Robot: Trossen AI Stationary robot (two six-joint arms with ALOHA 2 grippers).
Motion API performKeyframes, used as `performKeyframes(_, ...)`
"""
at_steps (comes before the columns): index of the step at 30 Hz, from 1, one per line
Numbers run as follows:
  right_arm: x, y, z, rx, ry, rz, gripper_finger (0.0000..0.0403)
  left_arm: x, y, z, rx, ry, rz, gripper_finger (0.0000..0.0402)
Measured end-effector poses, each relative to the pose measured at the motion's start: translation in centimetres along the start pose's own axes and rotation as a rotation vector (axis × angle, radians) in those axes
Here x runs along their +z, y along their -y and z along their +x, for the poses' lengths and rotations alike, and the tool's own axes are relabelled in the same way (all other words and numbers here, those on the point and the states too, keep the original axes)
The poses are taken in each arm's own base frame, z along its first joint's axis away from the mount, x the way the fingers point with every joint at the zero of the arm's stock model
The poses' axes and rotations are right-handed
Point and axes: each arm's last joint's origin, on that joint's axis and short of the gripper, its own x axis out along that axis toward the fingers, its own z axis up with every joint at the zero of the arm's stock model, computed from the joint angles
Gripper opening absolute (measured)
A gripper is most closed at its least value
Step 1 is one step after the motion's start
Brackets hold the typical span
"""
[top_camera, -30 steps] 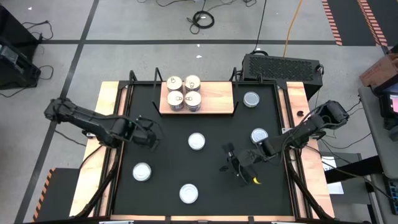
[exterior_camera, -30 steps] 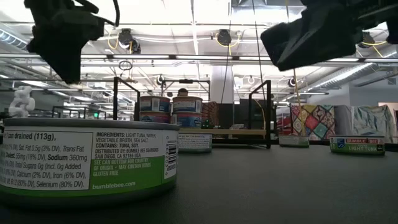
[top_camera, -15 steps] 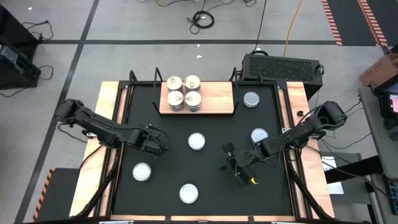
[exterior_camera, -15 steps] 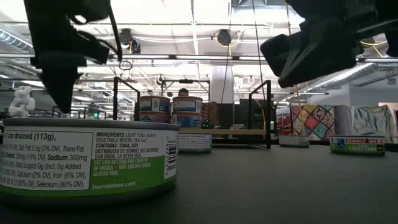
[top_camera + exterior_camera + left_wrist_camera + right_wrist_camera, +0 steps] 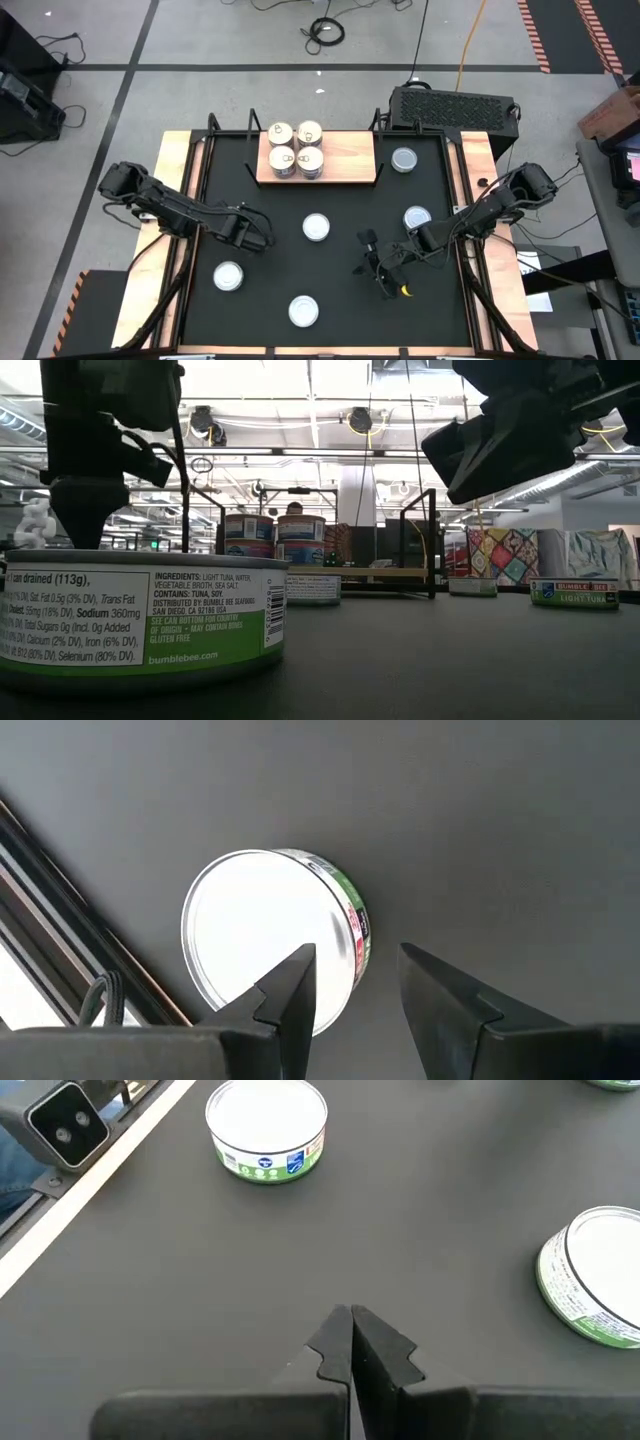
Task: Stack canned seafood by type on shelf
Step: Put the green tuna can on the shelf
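On the black table a white-topped tin with a green label stands on its base near the left edge. My left gripper hangs open above it, pointing steeply down. One finger shows over the tin's top, the other past its rim. In the high view this gripper is a little to the tin's far right. My right gripper is shut and empty over the table's right half. The shelf at the far edge carries several tins in stacks.
More white-topped tins stand at the centre and near the front edge. Two silvery-topped tins stand at the right. Black rods and wooden strips line the table's sides. The front tin fills the low view's left.
My left gripper has come down and moved toward the table's near and right side, tipping to point more steeply down above the near-left tin. Its fingers have stayed open. No tin has moved.
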Motion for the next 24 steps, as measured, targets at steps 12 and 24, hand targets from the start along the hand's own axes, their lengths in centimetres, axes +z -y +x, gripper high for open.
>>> performKeyframes(12,-0.3,-0.1,0.4,0.000,-0.016,0.066,0.0000,-0.1,0.6,0.8,0.016,-0.060,-0.007,0.0144)
performKeyframes(24,-0.6,-0.2,1.0,-0.003,-0.027,0.108,0.0000,0.2,1.5,2.6,0.104,-0.108,0.059,0.0144)
